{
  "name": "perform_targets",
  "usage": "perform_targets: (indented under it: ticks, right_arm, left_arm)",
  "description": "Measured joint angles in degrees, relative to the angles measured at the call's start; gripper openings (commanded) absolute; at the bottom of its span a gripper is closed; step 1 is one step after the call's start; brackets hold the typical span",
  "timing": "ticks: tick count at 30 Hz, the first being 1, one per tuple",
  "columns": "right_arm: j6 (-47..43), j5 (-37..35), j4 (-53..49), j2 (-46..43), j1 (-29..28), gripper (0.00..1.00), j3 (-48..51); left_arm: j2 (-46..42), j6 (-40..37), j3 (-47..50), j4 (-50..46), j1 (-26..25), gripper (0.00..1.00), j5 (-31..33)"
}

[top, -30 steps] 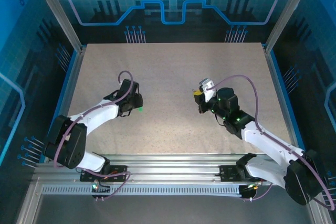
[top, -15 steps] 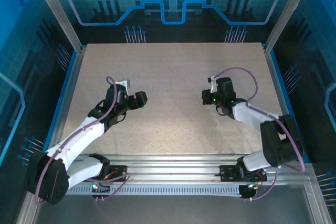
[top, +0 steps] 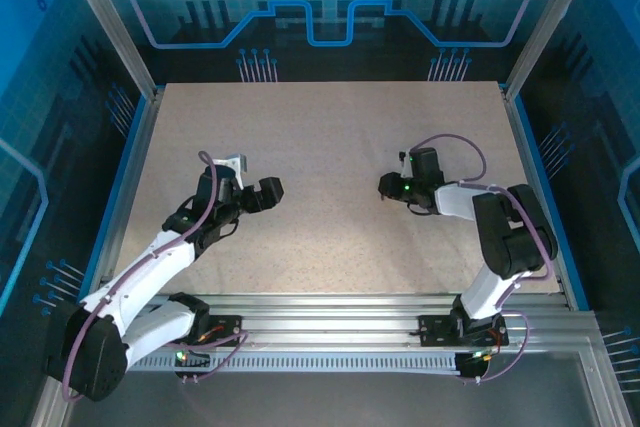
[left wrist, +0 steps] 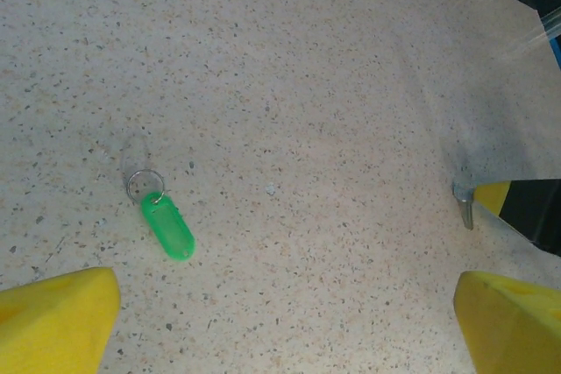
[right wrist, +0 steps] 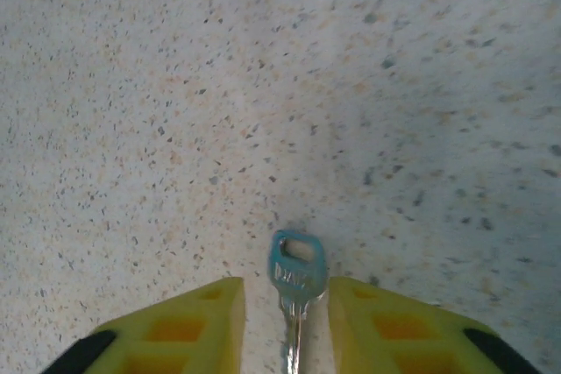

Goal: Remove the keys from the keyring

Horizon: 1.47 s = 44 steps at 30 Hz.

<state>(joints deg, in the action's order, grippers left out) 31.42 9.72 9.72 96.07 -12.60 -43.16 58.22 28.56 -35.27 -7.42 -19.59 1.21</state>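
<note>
The right gripper's (right wrist: 287, 291) jaws stand a little apart, low over the tabletop (right wrist: 175, 85), with the key (right wrist: 298, 262) between them. A clear gap shows on one side of its pale head, so I'd say it sits there loose rather than clamped. Its blade runs back under the wrist, and I cannot tell whether it lies flat.

Over on the left, the left gripper's (left wrist: 285, 291) jaws are spread wide and hold nothing. Beneath them lies the keyring (left wrist: 159, 214), a wire loop with a green tag and no key on it, well apart from the key.

The job looks all but done, and what is left is a clean release. I'd want the right jaws opened wider first, then a straight lift, so neither finger snags the head and drags the key. The left arm should likewise rise without sweeping across the loop.
</note>
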Motion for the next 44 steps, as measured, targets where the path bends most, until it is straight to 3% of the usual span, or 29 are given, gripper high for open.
perform_targets:
  ticks: [4,5,6,10,13,17,20,24,26,29,32,39,44]
  right_arm:
    - [-0.1,-2.2,-3.3,-7.1,2.6,0.52,0.9]
    - [-0.4,-3.1,-4.0,-9.5,3.2,0.92,1.0]
    - [-0.6,-4.0,-4.7,-11.8,3.8,1.00,1.0]
    - [-3.6,-11.1,-9.3,-20.0,5.1,1.00,-0.5]
    - [-6.5,-21.5,-11.8,-22.4,4.8,1.00,-2.7]
    - [-14.1,-32.3,-8.5,-22.9,4.4,1.00,-0.7]
    - [-18.9,-36.0,-1.5,-22.1,4.2,1.00,4.3]
    - [-24.3,-35.4,9.8,-19.1,4.4,1.00,12.6]
    - [-26.4,-31.5,16.1,-18.0,5.3,1.00,16.3]
    - [-28.5,-26.1,36.5,-11.2,6.9,1.00,24.6]
    - [-29.2,-23.9,36.9,-7.5,7.0,1.00,27.2]
    - [-31.5,-27.3,44.0,-7.5,4.0,1.00,23.9]
    - [-31.4,-25.7,42.7,-7.5,5.6,1.00,22.4]
  left_arm:
    - [0.0,0.0,-0.3,-1.8,0.0,0.99,1.6]
    - [0.0,-0.1,-0.8,-2.9,0.0,0.99,2.7]
    - [0.0,-0.2,-1.4,-3.9,0.1,0.99,4.0]
    - [0.0,-2.4,-4.8,-7.0,1.1,0.99,13.9]
    - [0.1,-8.2,-4.1,-4.0,2.6,0.99,22.4]
    - [2.3,-16.3,3.6,8.7,7.1,0.99,26.3]
    - [10.4,-21.0,8.6,19.5,9.7,0.99,28.3]
    - [19.8,-26.3,14.6,36.4,10.0,0.99,27.6]
    - [22.9,-28.7,17.8,47.3,10.0,0.99,26.1]
    - [31.1,-31.2,21.6,64.8,10.1,0.99,23.5]
    - [34.0,-32.1,22.3,69.0,10.6,0.99,21.8]
    - [33.1,-31.9,19.2,71.3,11.9,0.99,21.4]
    - [33.1,-31.9,18.9,70.9,11.9,0.99,21.4]
